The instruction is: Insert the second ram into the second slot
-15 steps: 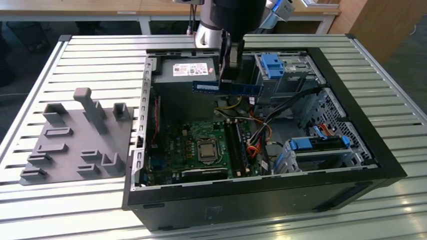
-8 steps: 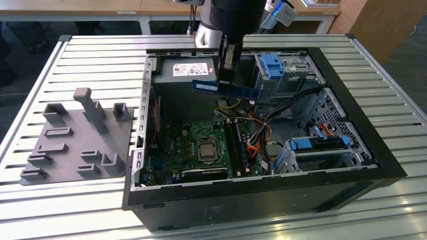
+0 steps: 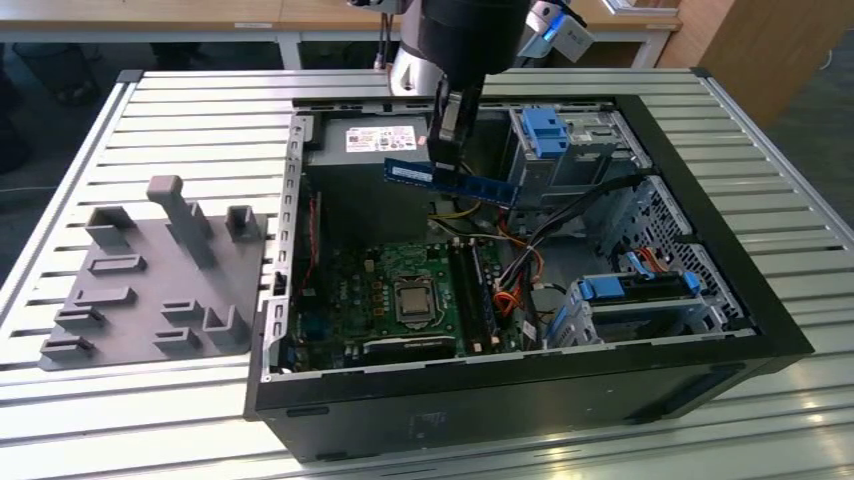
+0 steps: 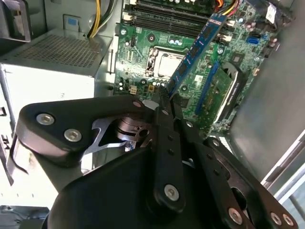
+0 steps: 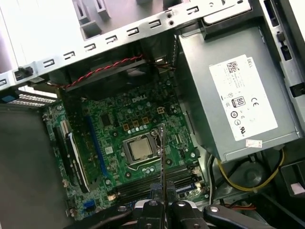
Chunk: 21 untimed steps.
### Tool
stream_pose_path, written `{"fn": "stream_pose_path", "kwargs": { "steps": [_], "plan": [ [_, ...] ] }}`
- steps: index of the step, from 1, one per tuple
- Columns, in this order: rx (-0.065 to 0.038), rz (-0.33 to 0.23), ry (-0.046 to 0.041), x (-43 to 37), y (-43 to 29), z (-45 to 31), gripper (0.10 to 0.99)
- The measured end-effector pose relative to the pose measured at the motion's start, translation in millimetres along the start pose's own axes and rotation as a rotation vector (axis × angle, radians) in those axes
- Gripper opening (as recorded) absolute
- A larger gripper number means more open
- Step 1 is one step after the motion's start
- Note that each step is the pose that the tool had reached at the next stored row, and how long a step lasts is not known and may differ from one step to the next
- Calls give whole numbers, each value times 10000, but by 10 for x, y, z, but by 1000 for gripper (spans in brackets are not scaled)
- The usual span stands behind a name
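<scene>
**Claw (image 3: pixel 449 148), clenched on the second ram (image 3: pixel 451 181).** I held the blue stick pinched between the fingers (image 4: pixel 164 133), near level and touching nothing, in the air above the open computer case (image 3: pixel 534 392). Below the claw lay the motherboard (image 5: pixel 109 119), with the dark memory slots (image 5: pixel 152 183) beside the processor socket (image 5: pixel 140 149). The power supply (image 5: pixel 233 90) sat off to one side of the claw, close to it. The stick's length appeared to run across the slots rather than along them. I judged that a good insertion called for turning the wrist until stick and second slot were parallel. It then called for matching notch to key, descending straight, and pressing evenly so that both end latches closed. Which slots were already occupied I could not tell.
</scene>
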<state>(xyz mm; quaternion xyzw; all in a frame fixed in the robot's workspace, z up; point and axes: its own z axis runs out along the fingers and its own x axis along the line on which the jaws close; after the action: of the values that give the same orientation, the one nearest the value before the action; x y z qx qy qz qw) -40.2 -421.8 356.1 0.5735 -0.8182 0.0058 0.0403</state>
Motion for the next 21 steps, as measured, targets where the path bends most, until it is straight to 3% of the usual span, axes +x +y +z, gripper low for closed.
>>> {"fn": "stream_pose_path", "kwargs": {
  "steps": [2,7,21],
  "plan": [
    [-30,85,-76,-2,1,9,137],
    [-59,492,-92,-5,0,32,137],
    [-196,2334,-184,-10,-2,101,137]
  ]
}}
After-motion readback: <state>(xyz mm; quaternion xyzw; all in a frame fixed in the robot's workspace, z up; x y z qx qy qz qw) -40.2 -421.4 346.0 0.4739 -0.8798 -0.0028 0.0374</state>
